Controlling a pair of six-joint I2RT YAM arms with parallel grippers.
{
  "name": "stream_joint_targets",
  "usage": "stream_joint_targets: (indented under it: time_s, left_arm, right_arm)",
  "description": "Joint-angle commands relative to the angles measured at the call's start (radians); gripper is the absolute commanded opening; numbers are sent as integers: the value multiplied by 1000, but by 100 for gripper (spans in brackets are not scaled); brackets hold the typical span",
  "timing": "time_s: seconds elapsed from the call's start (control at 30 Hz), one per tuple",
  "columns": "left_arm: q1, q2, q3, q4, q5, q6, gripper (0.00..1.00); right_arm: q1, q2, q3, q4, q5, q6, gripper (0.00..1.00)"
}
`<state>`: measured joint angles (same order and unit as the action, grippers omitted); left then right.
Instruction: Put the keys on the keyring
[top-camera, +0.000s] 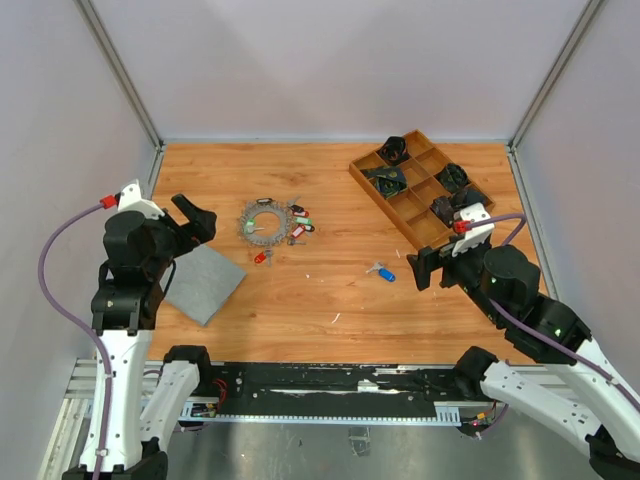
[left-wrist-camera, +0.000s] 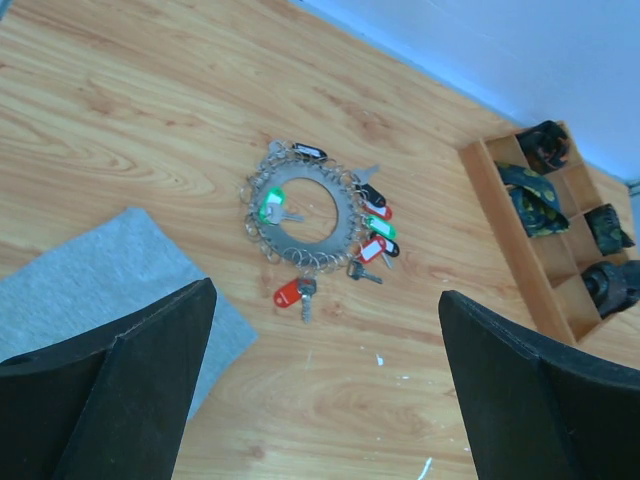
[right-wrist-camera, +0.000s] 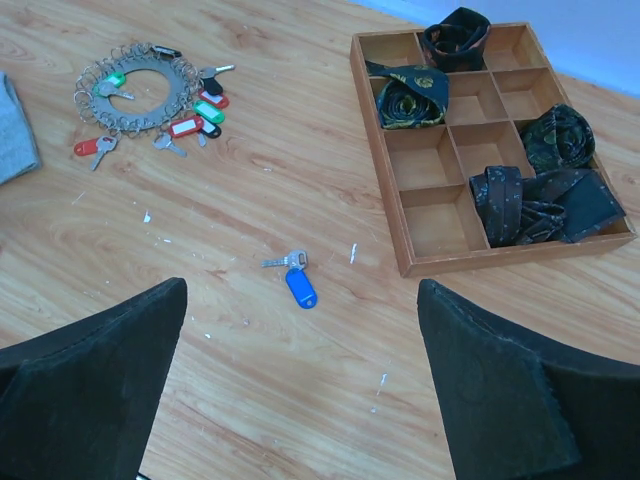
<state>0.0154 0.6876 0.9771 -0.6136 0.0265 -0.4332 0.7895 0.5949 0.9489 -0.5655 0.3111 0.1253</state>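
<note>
The keyring (top-camera: 263, 220) lies flat at the table's left-centre, a silver ring fringed with small rings and several tagged keys in green, red and black (left-wrist-camera: 305, 215) (right-wrist-camera: 140, 85). A red-tagged key (left-wrist-camera: 293, 292) rests at its near edge; I cannot tell whether it is attached. A loose blue-tagged key (top-camera: 382, 271) lies mid-table, right of the ring (right-wrist-camera: 298, 283). My left gripper (top-camera: 195, 218) hovers open left of the ring, empty (left-wrist-camera: 326, 300). My right gripper (top-camera: 425, 268) is open just right of the blue-tagged key, nothing between its fingers (right-wrist-camera: 302, 300).
A wooden compartment tray (top-camera: 372, 192) sits at the back right, with dark rolled ties (right-wrist-camera: 405, 95) in some cells. A grey cloth (top-camera: 205, 283) lies on the table at the left, below my left gripper. Pale walls enclose the table on three sides.
</note>
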Motion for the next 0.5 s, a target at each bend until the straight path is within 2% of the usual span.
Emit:
stream_joint_targets:
  time_s: [0.0,0.17,0.47]
  left_arm:
    - [0,-27,53,-53,45,-73,100]
    - [0,-56,64,-12,100,-131,100]
    - [0,-66,73,6,102,-147,100]
  right_arm:
    - [1,-13,-38,22,32,-41,98]
    - [1,-17,-49,3,25,-27,98]
    - [1,-13,-71,14,22,-11,98]
